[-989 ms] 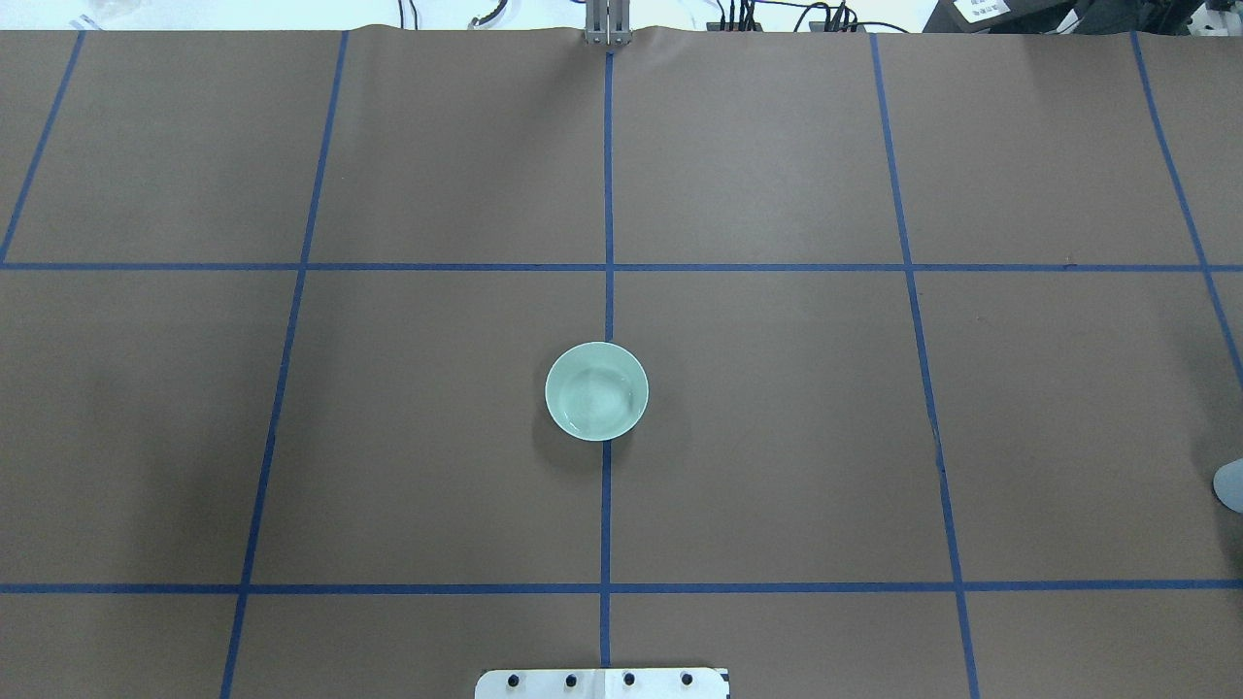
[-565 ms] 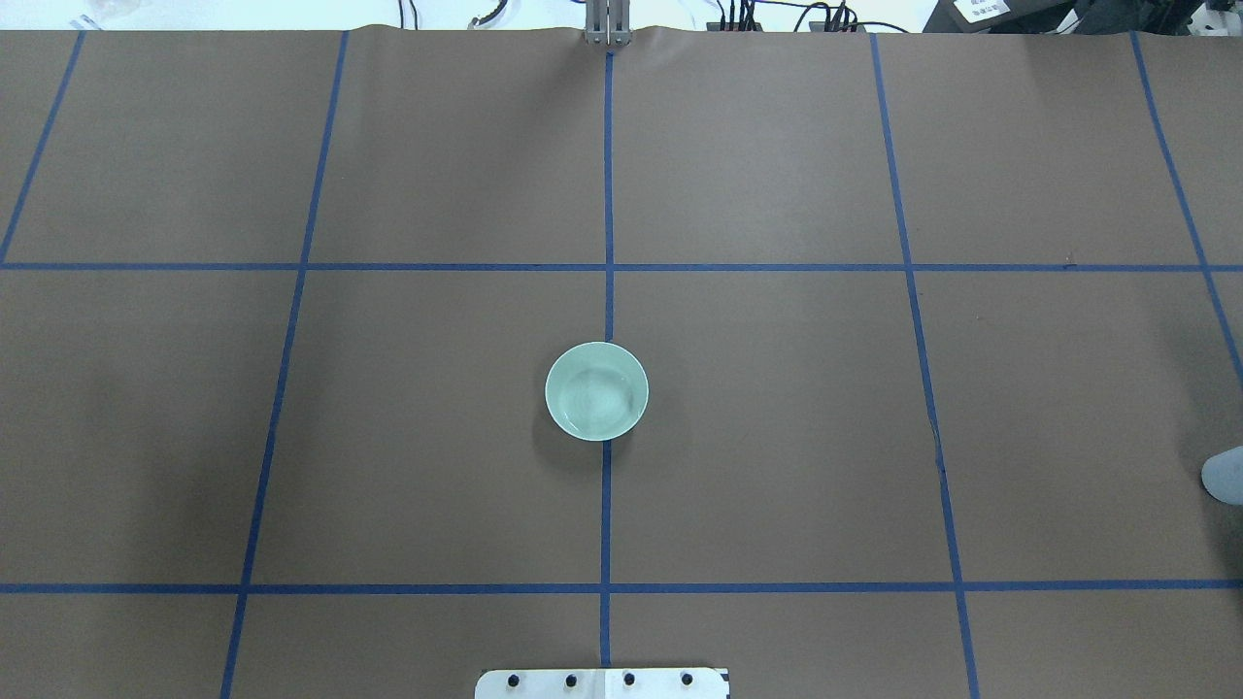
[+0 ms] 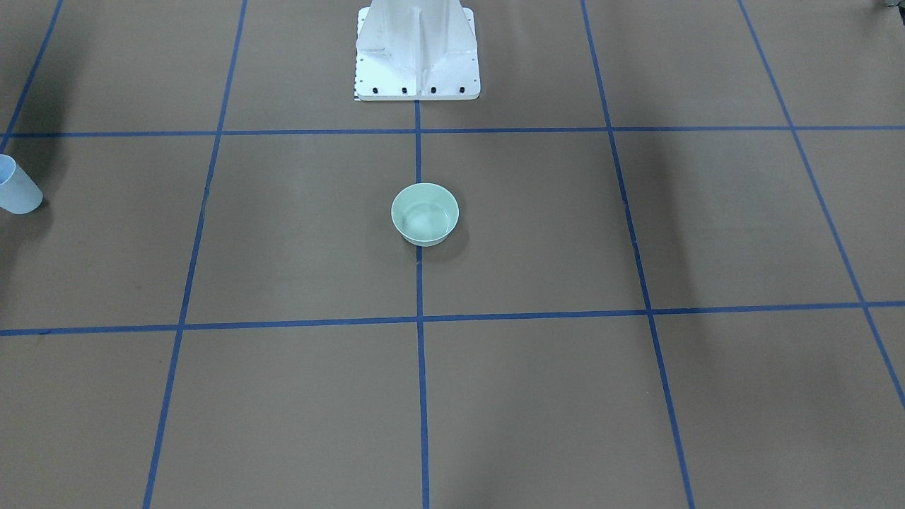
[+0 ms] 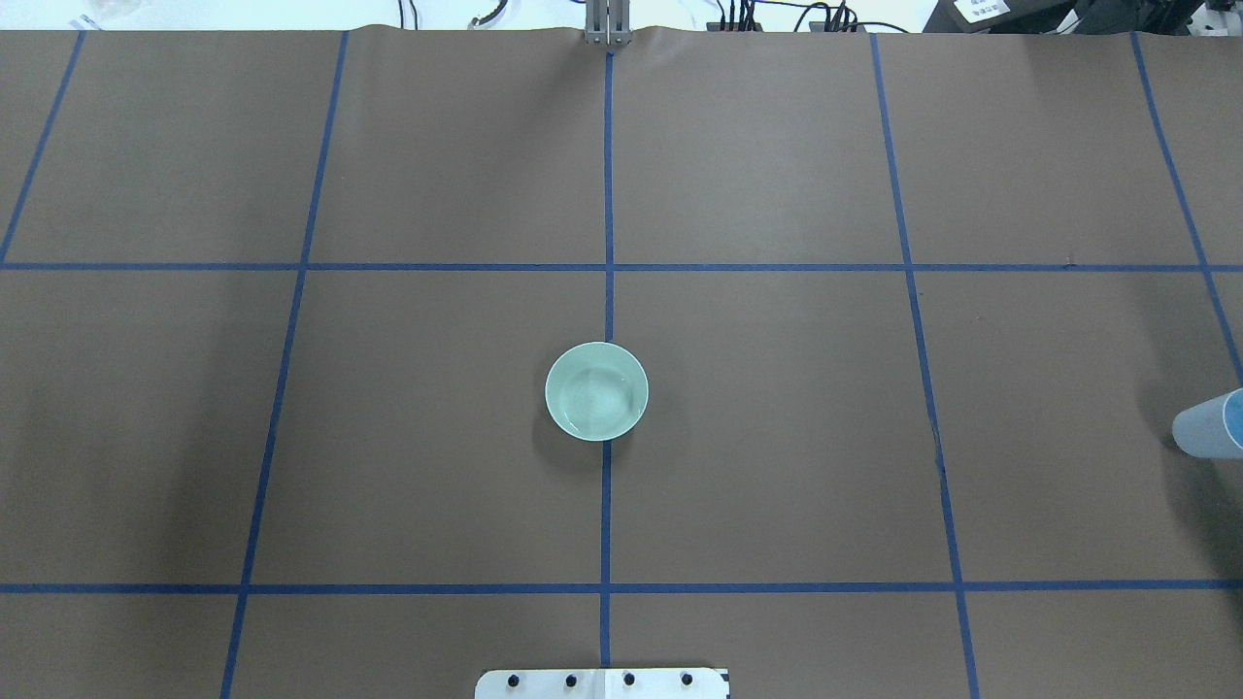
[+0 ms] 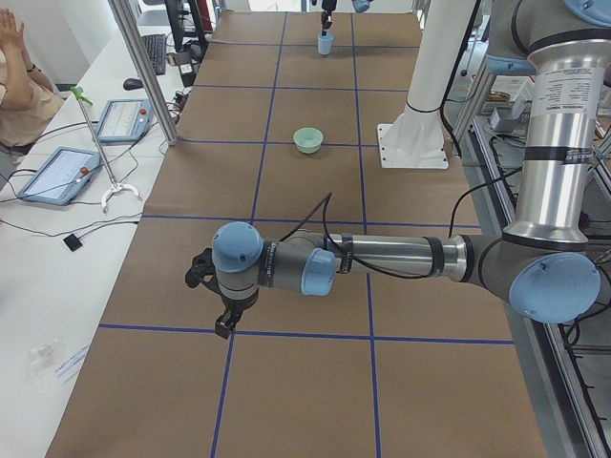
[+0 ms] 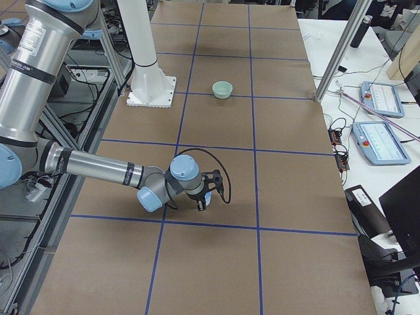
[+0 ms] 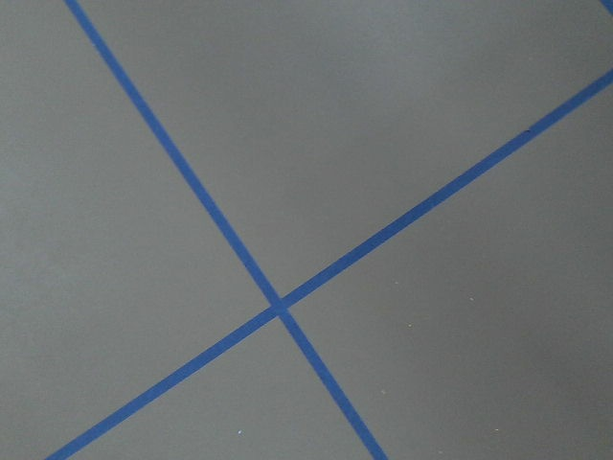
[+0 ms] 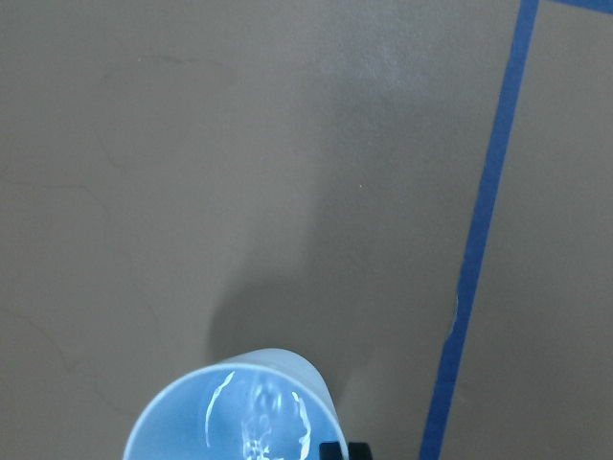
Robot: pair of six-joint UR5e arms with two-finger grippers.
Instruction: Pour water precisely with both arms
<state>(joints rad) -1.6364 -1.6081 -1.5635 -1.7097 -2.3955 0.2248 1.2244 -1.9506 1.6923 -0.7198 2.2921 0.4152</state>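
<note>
A pale green bowl stands at the table's middle, also in the front view. A light blue cup shows at the overhead view's right edge and at the front view's left edge. My right gripper is shut on the cup. In the right wrist view the cup fills the bottom edge, with faint glints of water inside and a black fingertip beside it. My left gripper hangs well above bare table at the far left; I cannot tell whether it is open or shut.
The white pedestal stands at the robot's edge of the table. Blue tape lines divide the brown table cover into squares. Tablets and cables lie on the white bench beyond the table, where an operator sits.
The blue cup at the overhead view's right edge has moved away from the robot and further into view. The bowl has not moved.
</note>
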